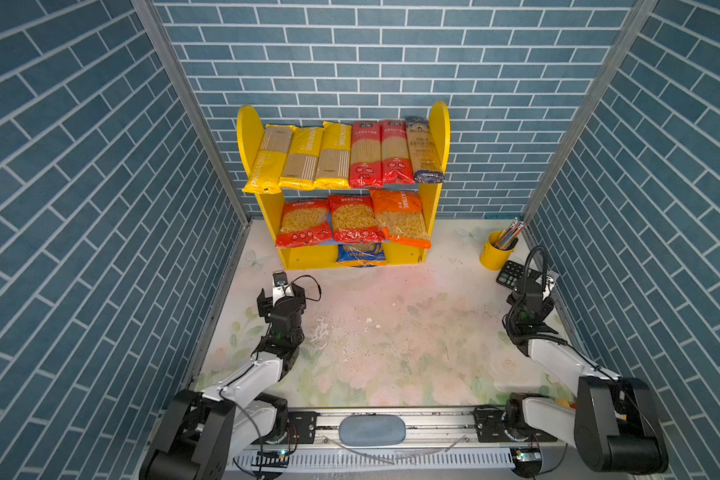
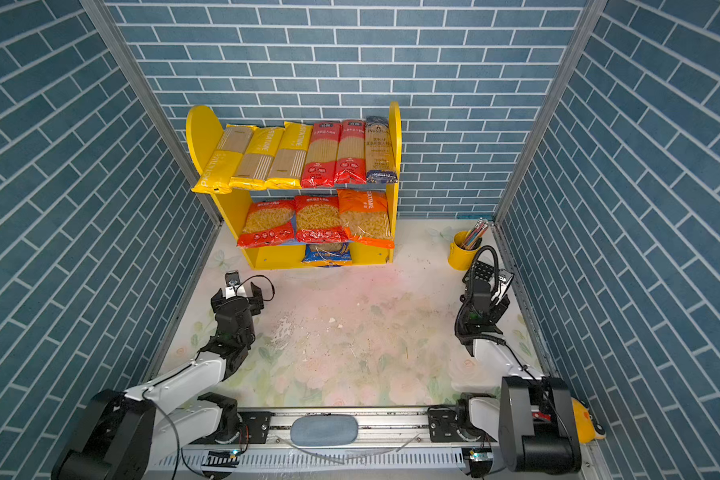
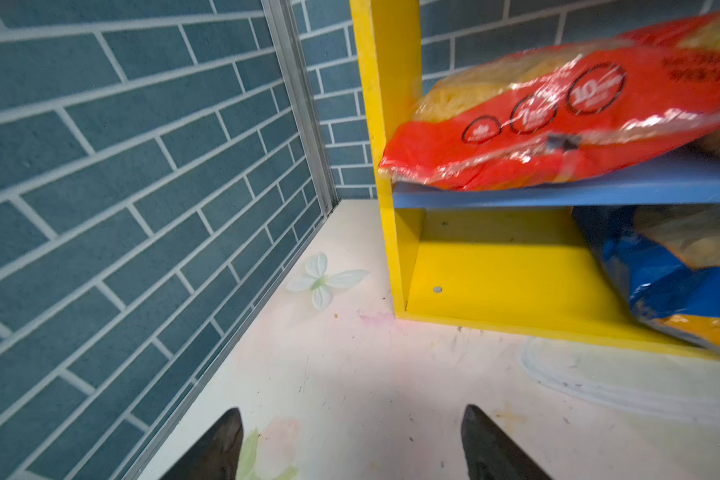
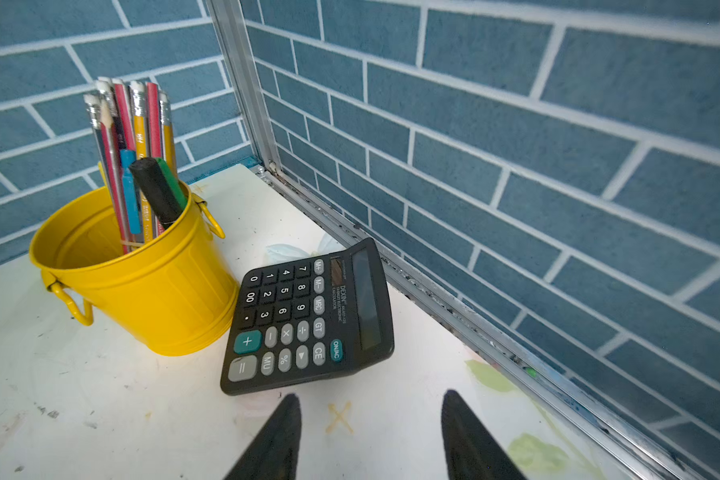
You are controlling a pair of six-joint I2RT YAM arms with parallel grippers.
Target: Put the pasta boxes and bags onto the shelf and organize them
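Observation:
The shelf (image 1: 248, 129) stands against the back wall in both top views. Three yellow spaghetti packs (image 1: 304, 158), two red ones (image 1: 379, 153) and a dark-blue one (image 1: 425, 149) lie across its upper tier. Two red bags (image 1: 329, 220) and an orange bag (image 1: 400, 216) rest on the blue lower board (image 3: 558, 193). A blue bag (image 1: 360, 254) sits in the base. My left gripper (image 3: 353, 409) is open and empty over the table, just in front of the shelf's left foot. Near the right wall, my right gripper (image 4: 371, 394) is open and empty too.
A yellow pencil cup (image 4: 142, 282) and a black calculator (image 4: 308, 320) sit in the back right corner, just ahead of the right gripper. Blue brick walls close in on three sides. A grey pad (image 1: 371, 430) lies on the front rail.

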